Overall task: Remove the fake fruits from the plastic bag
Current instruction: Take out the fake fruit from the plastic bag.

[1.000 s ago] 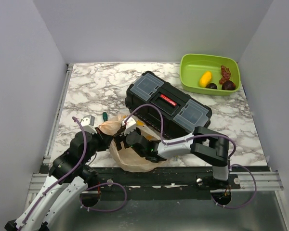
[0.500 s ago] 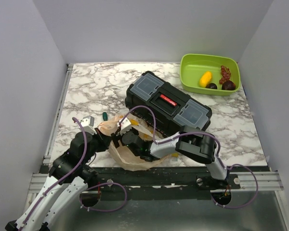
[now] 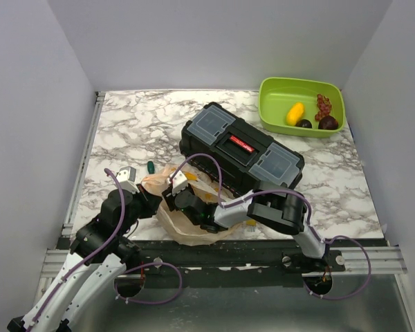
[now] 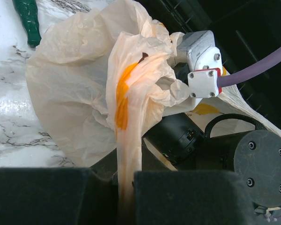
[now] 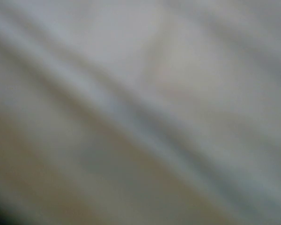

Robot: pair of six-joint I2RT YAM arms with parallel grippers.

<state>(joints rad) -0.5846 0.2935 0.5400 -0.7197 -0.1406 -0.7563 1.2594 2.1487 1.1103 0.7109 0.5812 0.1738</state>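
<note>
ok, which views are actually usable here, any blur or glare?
Top external: sharp, evenly lit, only soft shadows; the plastic bag and toolbox read clearly. Left wrist: bag in focus, a bright sheen on the marble table at left, bottom edge dark. Right wrist: fully blurred grey-tan smear, nothing identifiable; the lens is probably too close to the bag film.

The bag [image 3: 185, 227] lies at the worktop's [image 3: 135, 124] near edge, just left-front of the toolbox [image 3: 241, 146]. Behind it at far right, the tub [image 3: 265, 104] holds fruits [image 3: 294, 113] and grapes [image 3: 324, 106].
</note>
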